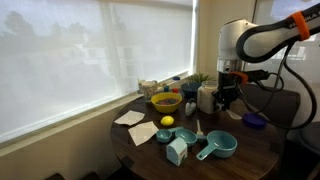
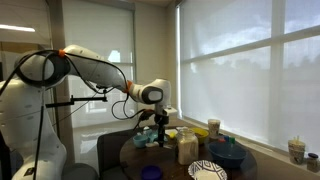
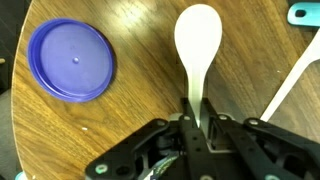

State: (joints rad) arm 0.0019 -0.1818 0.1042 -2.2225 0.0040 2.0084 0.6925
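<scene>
Gripper [image 3: 192,118] clamps a white spoon [image 3: 197,40] by its handle, so the bowl juts free toward twelve o'clock; a blue disc [image 3: 70,60], perhaps a lid, lies at ten.

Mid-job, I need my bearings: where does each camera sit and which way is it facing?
Exterior view: off the round table, facing the blinded window; arm reaches in from the right, end effector above the tabletop.
Exterior view: near the robot's base, looking along the arm toward the table, window on the right.
Wrist view: looks down on the table; end effector shut on a white spoon.
Shared: the purple lid shows in the wrist view and an exterior view.
</scene>
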